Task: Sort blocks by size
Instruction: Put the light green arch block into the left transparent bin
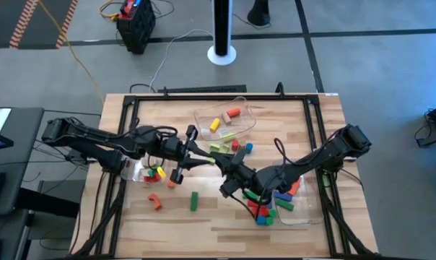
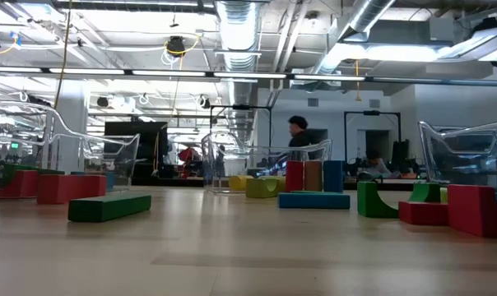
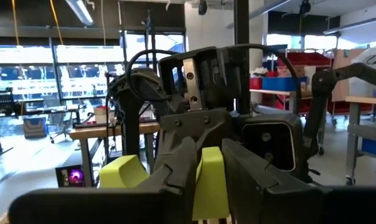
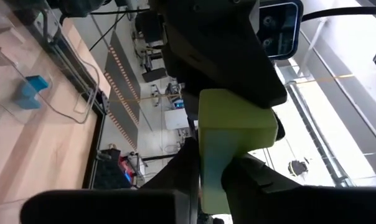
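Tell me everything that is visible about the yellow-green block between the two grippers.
The yellow-green block is a small piece with flat faces and a matte, painted look. It is held up off the table, near its middle, where the two arms meet. The left gripper has dark fingers on both of its sides, and the right gripper also clamps it from the other end. Its full shape is hidden by the fingers.

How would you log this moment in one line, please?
left gripper: gripping yellow-green block | right gripper: gripping same block | place: above mid-table
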`<state>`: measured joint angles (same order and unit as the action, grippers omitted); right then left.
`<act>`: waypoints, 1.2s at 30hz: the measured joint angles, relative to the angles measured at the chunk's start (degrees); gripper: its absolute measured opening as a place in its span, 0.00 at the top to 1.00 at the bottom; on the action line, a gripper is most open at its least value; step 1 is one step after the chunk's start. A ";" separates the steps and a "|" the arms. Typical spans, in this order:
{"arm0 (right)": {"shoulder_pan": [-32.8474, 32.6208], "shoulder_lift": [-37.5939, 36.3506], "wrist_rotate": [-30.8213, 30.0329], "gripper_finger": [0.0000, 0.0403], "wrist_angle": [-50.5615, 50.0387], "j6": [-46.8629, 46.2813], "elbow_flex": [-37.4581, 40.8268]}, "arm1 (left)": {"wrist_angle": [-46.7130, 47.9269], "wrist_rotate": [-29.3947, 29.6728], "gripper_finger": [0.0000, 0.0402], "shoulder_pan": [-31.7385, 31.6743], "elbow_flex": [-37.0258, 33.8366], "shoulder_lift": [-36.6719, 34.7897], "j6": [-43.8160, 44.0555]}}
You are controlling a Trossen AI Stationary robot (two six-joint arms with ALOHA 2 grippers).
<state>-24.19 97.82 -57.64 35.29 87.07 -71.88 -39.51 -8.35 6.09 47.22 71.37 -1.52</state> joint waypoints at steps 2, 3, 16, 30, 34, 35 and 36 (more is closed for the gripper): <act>-0.39 0.02 -0.81 0.80 -0.17 -0.06 0.00 | 0.43 0.01 0.80 0.00 0.00 -0.01 -0.33; -0.55 0.01 -1.04 0.80 -0.67 -0.22 0.00 | 1.12 0.01 0.79 0.02 -0.01 -0.31 -0.79; -2.54 -0.02 -6.38 0.80 -8.48 -6.66 -0.07 | 17.00 -0.57 0.64 0.43 -0.13 -11.59 -3.89; -3.97 -0.06 -10.02 0.80 -28.40 -27.22 -0.07 | 41.99 -1.35 0.62 8.09 -0.11 -28.72 -3.88; -3.95 -0.05 -10.00 0.80 -33.09 -33.11 -0.07 | 46.33 2.58 0.62 9.51 -0.11 -29.04 -4.31; -3.94 -0.06 -10.00 0.80 -33.78 -34.27 -0.07 | 47.03 2.95 0.62 9.75 -0.13 -28.96 -4.63; -3.91 -0.06 -10.00 0.80 -34.25 -35.15 -0.07 | 47.50 3.49 0.62 9.97 -0.13 -28.72 -4.80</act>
<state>-28.10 97.76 -67.64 1.04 51.91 -71.94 7.99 -4.86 16.06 47.09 42.66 -6.32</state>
